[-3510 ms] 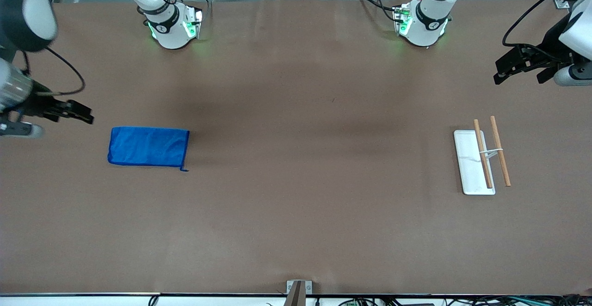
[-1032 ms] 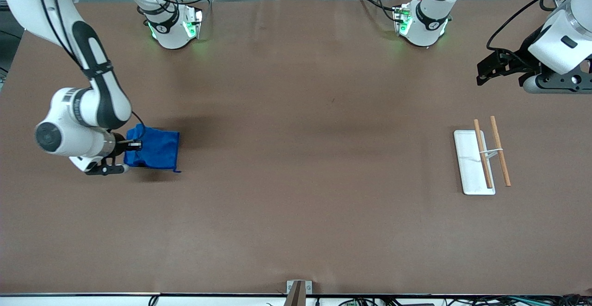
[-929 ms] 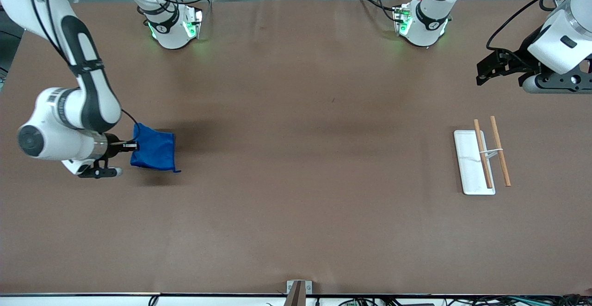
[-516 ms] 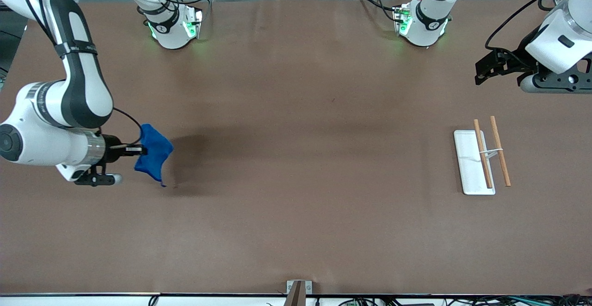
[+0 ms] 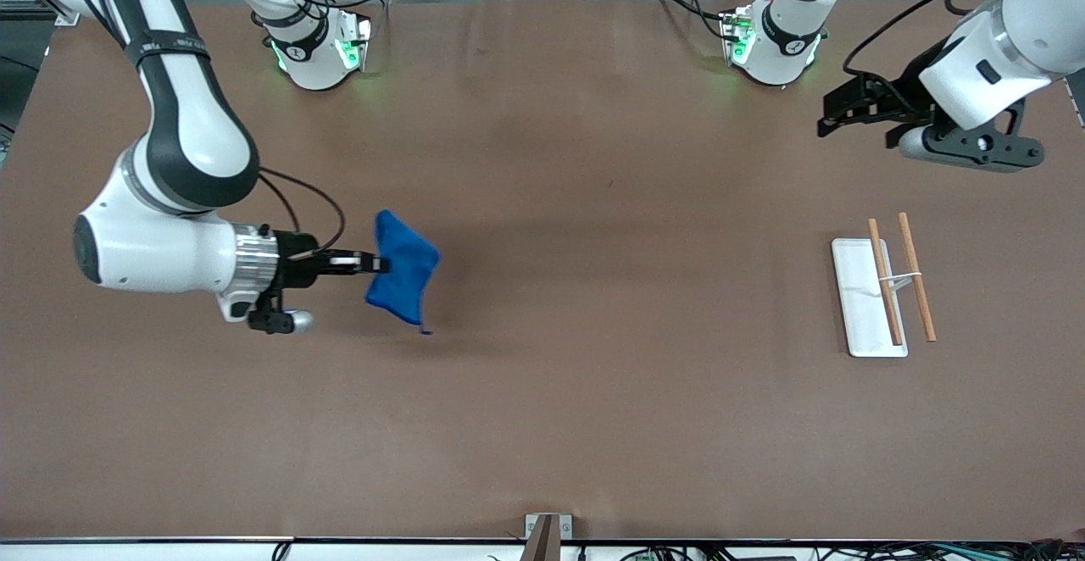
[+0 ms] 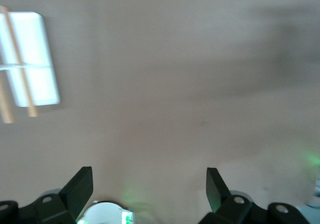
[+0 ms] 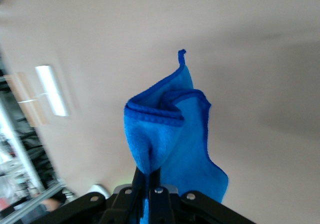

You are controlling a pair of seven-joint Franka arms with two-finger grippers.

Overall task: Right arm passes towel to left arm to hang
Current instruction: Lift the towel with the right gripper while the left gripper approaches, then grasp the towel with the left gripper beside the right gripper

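The blue towel hangs bunched in the air from my right gripper, which is shut on one edge of it over the table toward the right arm's end. In the right wrist view the towel droops from the closed fingers, its small corner loop sticking out. My left gripper is open and empty, held in the air over the table near the left arm's base. In the left wrist view its fingers stand wide apart with nothing between them.
A white tray-shaped base with two wooden rods on a small stand sits toward the left arm's end of the table; it also shows in the left wrist view. The two arm bases stand along the table's edge.
My right gripper closed on the towel, lifted it off the table and carried it toward the table's middle. My left gripper has moved inward toward the table's middle.
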